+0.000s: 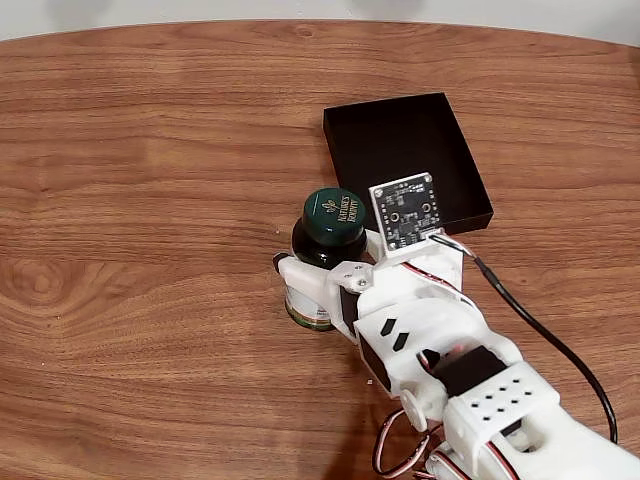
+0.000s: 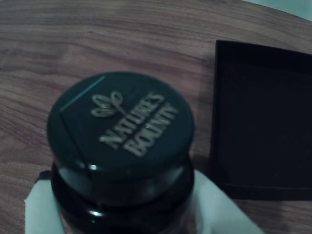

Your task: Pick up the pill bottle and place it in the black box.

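The pill bottle (image 1: pixel 330 222), dark green with a green leaf-logo cap, stands upright near the middle of the wooden table in the fixed view. My gripper (image 1: pixel 318 280) is shut on its body just below the cap, with white fingers (image 1: pixel 300 272) wrapping its sides. In the wrist view the pill bottle's cap (image 2: pixel 119 126) looms close, and a white finger (image 2: pixel 41 209) shows on each side of its neck, with the gripper (image 2: pixel 122 217) closed around it. The black box (image 1: pixel 400 150) lies empty just beyond and to the right of the bottle; it appears at the right (image 2: pixel 263 122) in the wrist view.
The white arm (image 1: pixel 470 390) reaches in from the bottom right of the fixed view, trailing a black cable (image 1: pixel 540 335). Bare wooden table (image 1: pixel 150 200) spreads to the left and behind. The table's far edge (image 1: pixel 320 22) curves along the top.
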Robot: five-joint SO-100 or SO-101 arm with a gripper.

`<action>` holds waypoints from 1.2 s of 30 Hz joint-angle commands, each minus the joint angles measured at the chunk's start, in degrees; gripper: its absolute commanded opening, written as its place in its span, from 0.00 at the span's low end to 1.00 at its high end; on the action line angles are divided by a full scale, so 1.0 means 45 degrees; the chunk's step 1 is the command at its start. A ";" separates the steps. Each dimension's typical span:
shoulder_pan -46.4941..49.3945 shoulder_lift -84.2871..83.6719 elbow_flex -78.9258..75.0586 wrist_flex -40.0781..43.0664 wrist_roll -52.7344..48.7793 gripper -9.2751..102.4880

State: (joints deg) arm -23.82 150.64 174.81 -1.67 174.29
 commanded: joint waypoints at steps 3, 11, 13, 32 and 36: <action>-0.0332 0.3008 -0.0273 0.1895 -0.0254 0.26; 0.0078 0.4297 -0.0273 0.1973 -0.0195 0.26; 0.0254 0.4766 -0.0273 0.2090 -0.0098 0.27; 0.2793 0.2773 -0.4570 0.3750 -0.0859 0.24; 0.3105 0.1309 -0.4824 0.2383 -0.0762 0.24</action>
State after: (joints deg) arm -10.90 161.89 160.84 15.73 171.12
